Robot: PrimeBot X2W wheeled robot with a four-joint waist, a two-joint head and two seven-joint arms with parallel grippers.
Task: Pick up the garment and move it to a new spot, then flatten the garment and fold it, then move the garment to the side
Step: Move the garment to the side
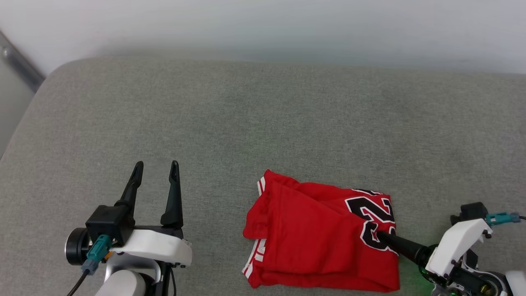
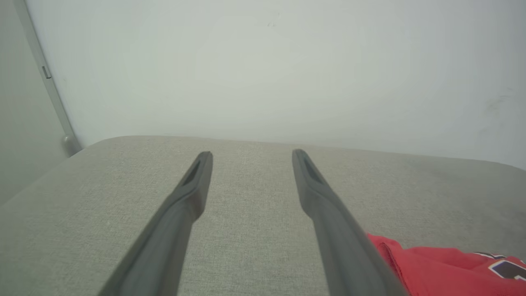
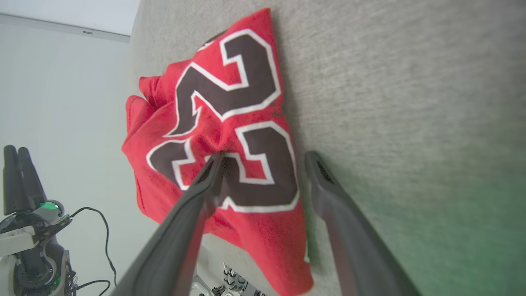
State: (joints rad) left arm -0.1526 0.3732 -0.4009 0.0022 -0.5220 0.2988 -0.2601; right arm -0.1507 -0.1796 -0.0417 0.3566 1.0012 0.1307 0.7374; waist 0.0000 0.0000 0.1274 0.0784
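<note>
On grey cushion [image 1: 263, 115], low & right of centre in head view: garment [image 1: 312, 234] lies folded in a rough square, both claws released.
Garment is bright red w/ white striped trim [image 1: 259, 187] along its L edge. Dark white-outlined lettering [image 1: 372, 213] faces up at its R end. R gripper [image 3: 265, 158] sits at garment's R side, fingers spread wide, gripping nothing. One finger [image 3: 205, 181] has its tip over the lettering, and the other is on bare cushion just beside the cloth edge. Can't tell if that tip presses the cloth. L gripper [image 1: 157, 165] is over bare cushion well to the L of garment, fingers apart, nothing btwn them. Pale wall [image 1: 263, 24] runs behind cushion's far edge.
</note>
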